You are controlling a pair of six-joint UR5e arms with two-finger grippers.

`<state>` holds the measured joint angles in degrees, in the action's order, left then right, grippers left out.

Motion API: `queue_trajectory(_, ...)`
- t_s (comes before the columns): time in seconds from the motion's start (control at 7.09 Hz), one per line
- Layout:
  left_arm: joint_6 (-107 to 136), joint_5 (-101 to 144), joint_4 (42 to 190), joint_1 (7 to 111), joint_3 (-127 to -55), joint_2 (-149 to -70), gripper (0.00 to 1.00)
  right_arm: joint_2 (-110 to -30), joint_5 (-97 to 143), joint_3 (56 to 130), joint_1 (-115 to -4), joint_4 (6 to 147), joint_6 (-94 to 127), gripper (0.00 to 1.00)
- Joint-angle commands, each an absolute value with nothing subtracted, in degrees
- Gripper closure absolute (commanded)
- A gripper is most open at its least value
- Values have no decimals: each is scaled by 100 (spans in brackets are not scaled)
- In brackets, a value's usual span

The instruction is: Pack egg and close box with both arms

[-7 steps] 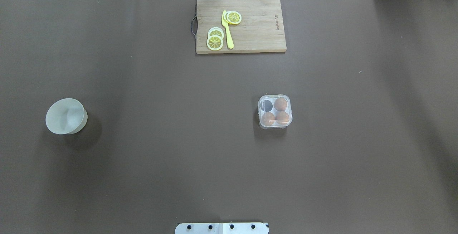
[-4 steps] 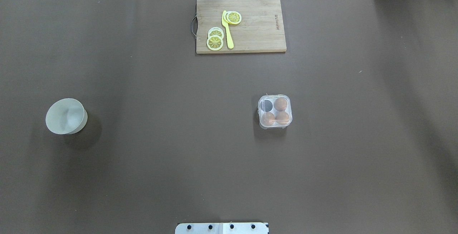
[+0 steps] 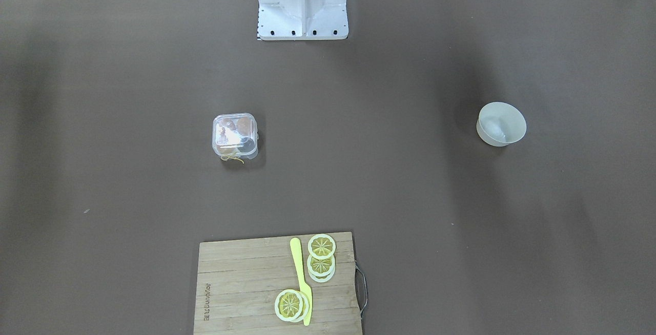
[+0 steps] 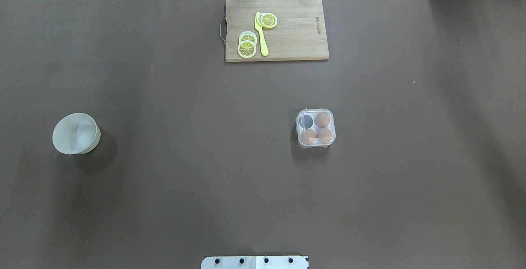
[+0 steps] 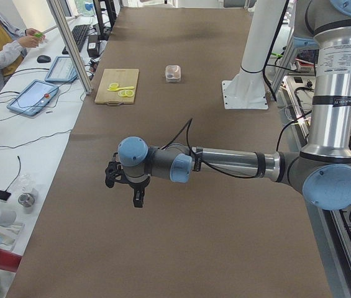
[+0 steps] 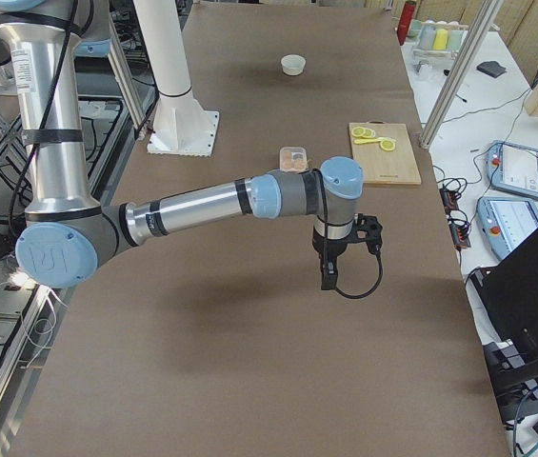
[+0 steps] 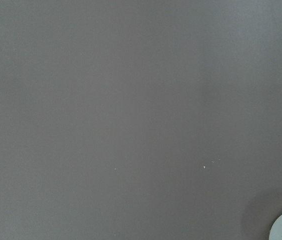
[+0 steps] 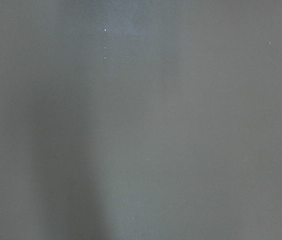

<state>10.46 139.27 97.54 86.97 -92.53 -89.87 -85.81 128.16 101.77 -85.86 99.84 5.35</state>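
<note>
We saw nothing shift in last second: box (image 4: 316, 128) sat robot-side of cutting board (image 4: 276, 29), lid seemingly down, three eggs (image 4: 322, 119) inside, one cell empty. Left gripper (image 5: 137, 200) and right gripper (image 6: 327, 280) hung well away from board; whether fingers were spread or pressed together, we couldn't tell. Packing likely over.

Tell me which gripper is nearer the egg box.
Right. The right gripper hangs over the table toward its right end, on the box's half; the left gripper hangs near the bowl, at the opposite end.
</note>
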Motion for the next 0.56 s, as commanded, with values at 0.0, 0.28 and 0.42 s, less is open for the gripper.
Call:
queue_trajectory(0.0, 1046, 13913, 9983, 8701, -9264, -8789, 2, -8569, 12780, 10134, -8613, 9984, 527, 0)
queue_trajectory(0.28, 1055, 13913, 9993, 8710, -9263, -8780, 2, -8630, 12779, 10090, -8622, 9984, 527, 0)
queue_trajectory(0.42, 1046, 13913, 9993, 8701, -9211, -8780, 2, -8709, 12762, 10020, -8622, 9976, 519, 0)
